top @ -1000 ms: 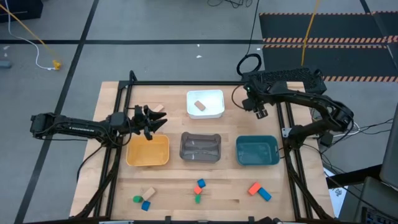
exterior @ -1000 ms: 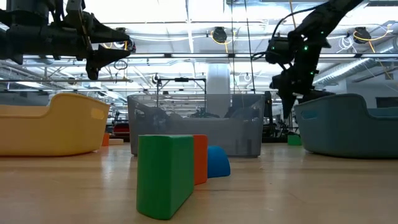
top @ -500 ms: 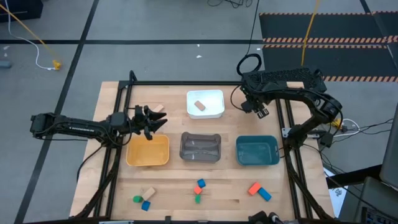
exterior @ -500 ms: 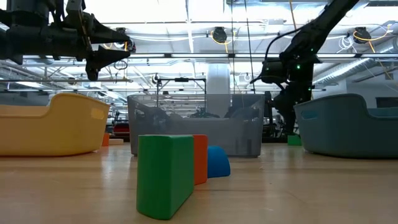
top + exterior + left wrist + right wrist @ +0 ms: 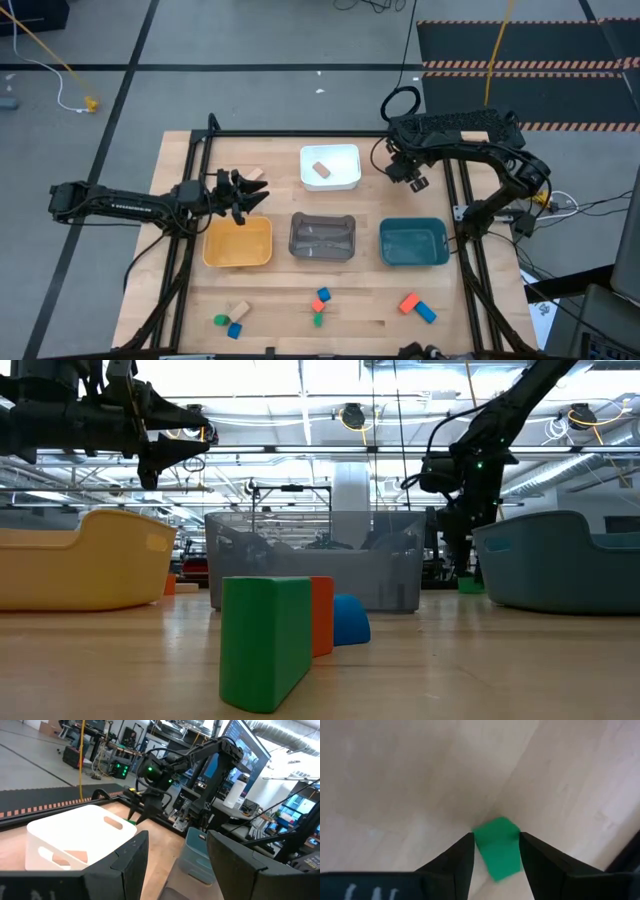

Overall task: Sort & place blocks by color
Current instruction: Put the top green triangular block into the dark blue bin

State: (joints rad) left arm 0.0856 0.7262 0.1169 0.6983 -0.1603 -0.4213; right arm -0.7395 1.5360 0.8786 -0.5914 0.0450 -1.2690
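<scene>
Blocks wait in several spots, and the one in play is a green block [image 5: 497, 847] lying on the table [image 5: 180, 280] between the right gripper's [image 5: 495, 855] fingers. The jaws straddle it, both fingers at its sides; whether they already pinch it I cannot tell. That gripper hangs low beside the white tray [image 5: 330, 168], presumably to lift the block for sorting. The left gripper [image 5: 243, 193] hovers above the yellow tray's [image 5: 238, 243] far edge, fingers parted and empty, waiting. A tan block [image 5: 321, 170] lies in the white tray.
</scene>
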